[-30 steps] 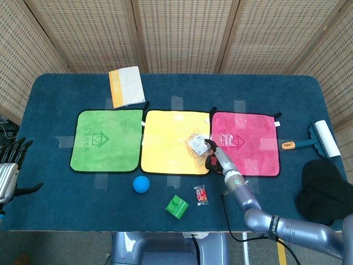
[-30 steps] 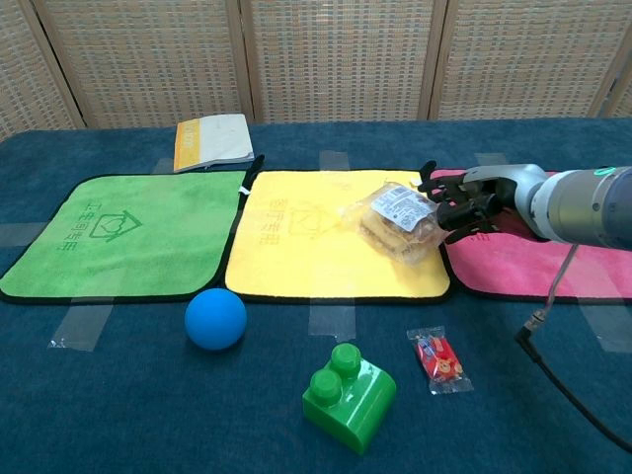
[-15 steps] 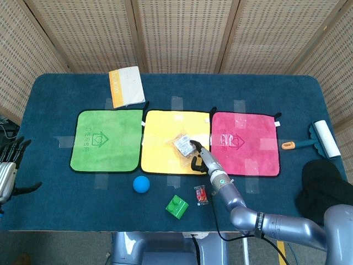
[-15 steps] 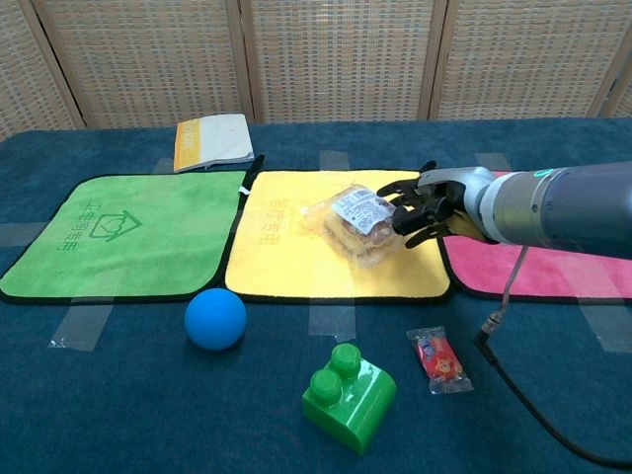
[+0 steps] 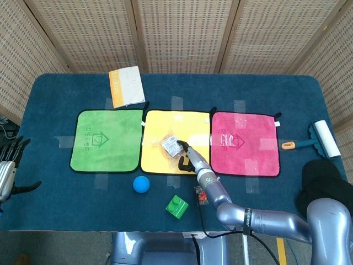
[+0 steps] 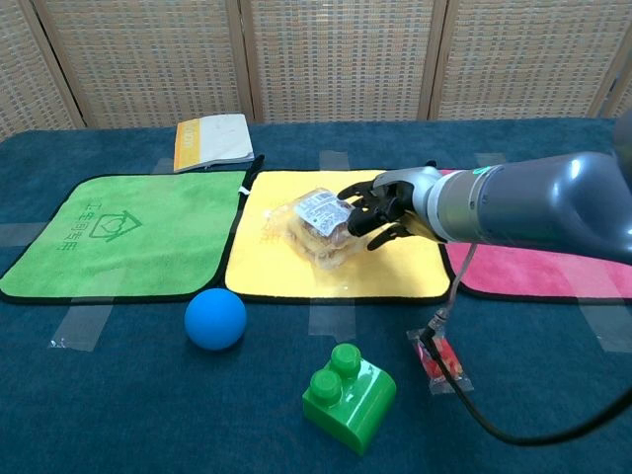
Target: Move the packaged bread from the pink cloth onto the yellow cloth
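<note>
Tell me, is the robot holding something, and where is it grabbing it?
Yes. The right hand holds the packaged bread by its right end, over the yellow cloth. The left hand holds nothing.

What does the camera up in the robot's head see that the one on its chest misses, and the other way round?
Only the head view shows the left hand hanging off the table's left edge, the lint roller and a black object at the far right.

Only the chest view shows from the side how the right hand holds the packaged bread above the yellow cloth.

Both show the green cloth, pink cloth, blue ball, green block, candy packet and booklet.
</note>
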### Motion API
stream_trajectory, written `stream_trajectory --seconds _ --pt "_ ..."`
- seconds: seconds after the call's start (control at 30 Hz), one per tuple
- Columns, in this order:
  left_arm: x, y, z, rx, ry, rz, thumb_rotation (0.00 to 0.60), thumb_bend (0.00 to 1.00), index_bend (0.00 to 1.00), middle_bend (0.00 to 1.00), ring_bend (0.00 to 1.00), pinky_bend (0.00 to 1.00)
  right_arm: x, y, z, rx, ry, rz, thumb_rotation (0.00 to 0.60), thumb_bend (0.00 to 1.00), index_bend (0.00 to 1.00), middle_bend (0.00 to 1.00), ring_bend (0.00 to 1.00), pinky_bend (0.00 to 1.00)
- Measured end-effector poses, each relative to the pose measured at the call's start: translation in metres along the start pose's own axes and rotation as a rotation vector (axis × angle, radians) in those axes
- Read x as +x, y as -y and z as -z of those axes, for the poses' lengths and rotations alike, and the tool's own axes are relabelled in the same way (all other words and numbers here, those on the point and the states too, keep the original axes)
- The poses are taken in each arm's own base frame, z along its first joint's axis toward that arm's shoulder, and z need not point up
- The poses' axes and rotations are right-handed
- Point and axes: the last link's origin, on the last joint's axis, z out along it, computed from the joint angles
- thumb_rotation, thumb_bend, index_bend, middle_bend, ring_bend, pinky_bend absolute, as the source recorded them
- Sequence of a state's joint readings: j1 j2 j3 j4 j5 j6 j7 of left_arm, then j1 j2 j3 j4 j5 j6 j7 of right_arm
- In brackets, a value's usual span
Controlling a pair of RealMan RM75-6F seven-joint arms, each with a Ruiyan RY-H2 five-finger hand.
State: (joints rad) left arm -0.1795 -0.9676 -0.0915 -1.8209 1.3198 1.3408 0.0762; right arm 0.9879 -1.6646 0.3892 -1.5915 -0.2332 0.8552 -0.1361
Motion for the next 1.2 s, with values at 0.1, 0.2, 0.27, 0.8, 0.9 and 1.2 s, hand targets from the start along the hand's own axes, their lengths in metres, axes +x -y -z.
stream_trajectory --seconds 0.1,0.2,0.27,0.8,0.9,1.2 --pt "0.001 0.001 0.000 0.005 -0.001 0.002 0.600 0.00 0.00 0.00 0.00 0.00 0.000 0.005 0.000 0.008 -0.003 0.004 0.600 1.00 0.07 0.09 0.06 0.22" --pt "0.001 0.002 -0.001 0.009 -0.002 0.004 0.600 0.00 0.00 0.00 0.00 0.00 0.003 0.008 0.003 0.019 -0.008 0.013 0.600 1.00 0.07 0.09 0.06 0.22" --pt "0.002 0.003 -0.001 0.012 -0.004 0.005 0.600 0.00 0.00 0.00 0.00 0.00 0.008 0.009 0.005 0.030 -0.021 0.029 0.600 1.00 0.07 0.09 0.06 0.22" --pt "-0.001 -0.001 0.006 -0.017 -0.001 -0.007 0.600 0.00 0.00 0.00 0.00 0.00 0.096 -0.035 0.054 0.266 -0.278 0.497 0.600 0.00 0.14 0.05 0.02 0.00" --pt "-0.003 -0.001 0.008 -0.024 -0.005 -0.019 0.600 0.00 0.00 0.00 0.00 0.00 0.119 -0.060 0.073 0.313 -0.363 0.672 0.600 0.00 0.06 0.00 0.00 0.00" --pt "-0.010 0.003 0.015 -0.048 -0.024 -0.033 0.600 0.00 0.00 0.00 0.00 0.00 0.172 -0.166 0.171 0.232 -0.592 1.022 0.600 0.00 0.00 0.00 0.00 0.00"
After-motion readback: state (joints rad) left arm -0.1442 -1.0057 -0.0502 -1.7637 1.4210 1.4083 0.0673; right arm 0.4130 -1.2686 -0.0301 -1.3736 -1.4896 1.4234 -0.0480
